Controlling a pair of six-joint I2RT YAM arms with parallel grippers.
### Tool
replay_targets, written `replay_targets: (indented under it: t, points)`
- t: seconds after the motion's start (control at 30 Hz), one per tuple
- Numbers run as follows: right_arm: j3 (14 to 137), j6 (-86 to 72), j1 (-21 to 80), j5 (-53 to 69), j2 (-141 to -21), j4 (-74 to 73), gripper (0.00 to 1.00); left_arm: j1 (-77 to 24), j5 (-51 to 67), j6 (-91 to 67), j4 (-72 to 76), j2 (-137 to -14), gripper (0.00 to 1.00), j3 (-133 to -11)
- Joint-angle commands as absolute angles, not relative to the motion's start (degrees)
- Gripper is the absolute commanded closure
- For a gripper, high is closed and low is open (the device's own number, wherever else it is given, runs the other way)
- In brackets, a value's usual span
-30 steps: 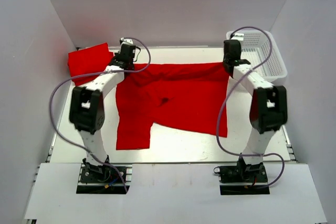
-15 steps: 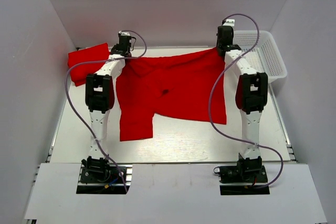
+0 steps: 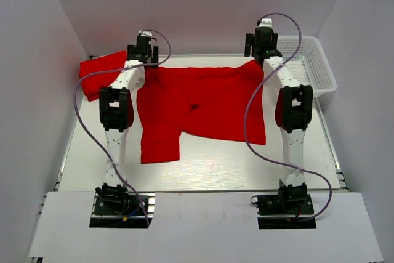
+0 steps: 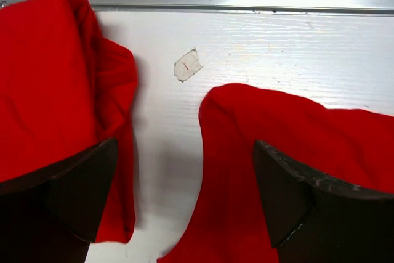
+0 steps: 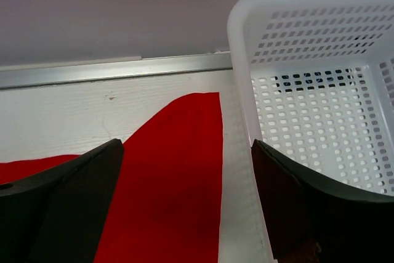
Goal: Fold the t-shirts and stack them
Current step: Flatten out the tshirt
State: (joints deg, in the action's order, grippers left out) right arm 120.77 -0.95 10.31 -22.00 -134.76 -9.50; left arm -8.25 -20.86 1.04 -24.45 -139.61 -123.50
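— Left gripper (image 4: 184, 180)?
— Jaws apart, empty. Its left finger partly hides the folded shirt (image 4: 49, 78); its right one covers the spread shirt (image 4: 295, 127).
— Right gripper (image 5: 184, 173)?
— Apart too, with a corner of the shirt between. The basket (image 5: 237, 47) is beside the right finger, cut off.

We can't identify the dark spot (image 3: 194, 107) on the spread t-shirt (image 3: 215, 118); basket (image 5: 308, 41) runs off our right wrist view.
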Motion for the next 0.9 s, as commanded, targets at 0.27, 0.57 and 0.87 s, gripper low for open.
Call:
replay_targets:
  t: [0.27, 0.57, 0.87]
  points:
    - [110.3, -4.5, 12.3, -11.0, -113.6, -17.7, 0.1, -10.8, -3.9, 3.6, -31.0, -118.0, 0.0, -113.4]
    - [76.6, -15.2, 14.0, -4.8, -97.3, -18.9, 0.1, -23.5, 3.4, 8.1, -29.4, -105.7, 0.0, -90.6]
    - [61.8, -18.7, 13.9, -2.5, -88.0, -20.7, 0.1, -31.1, 3.4, 9.2, -27.8, -107.0, 0.0, -84.2]
